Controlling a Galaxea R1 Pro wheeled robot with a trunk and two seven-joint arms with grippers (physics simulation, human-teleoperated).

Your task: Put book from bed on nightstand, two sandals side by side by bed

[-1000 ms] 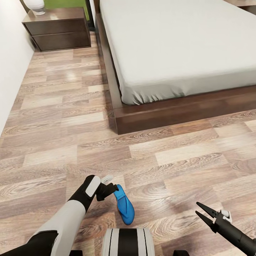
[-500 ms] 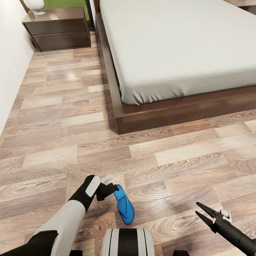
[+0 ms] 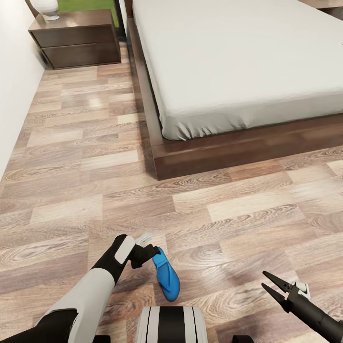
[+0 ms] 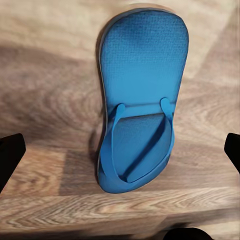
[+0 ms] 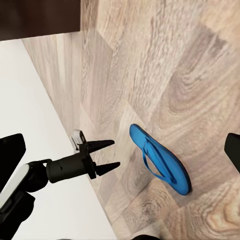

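One blue sandal [image 3: 166,278] lies flat on wood floor [image 3: 228,224], near side of bed [image 3: 224,62], well apart from it. Left gripper [image 3: 153,251] just beside sandal's end, jaws spread, nothing held. Right gripper [image 3: 270,283] near right, fingers parted, empty. Nightstand [image 3: 76,38] far left by wall. Book: can't locate.

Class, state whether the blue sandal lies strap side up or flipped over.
Strap side up: the sandal lies flat on the floor, its toe straps and footbed facing upward.

Open floor [image 3: 95,157] beside bed [image 3: 200,157]
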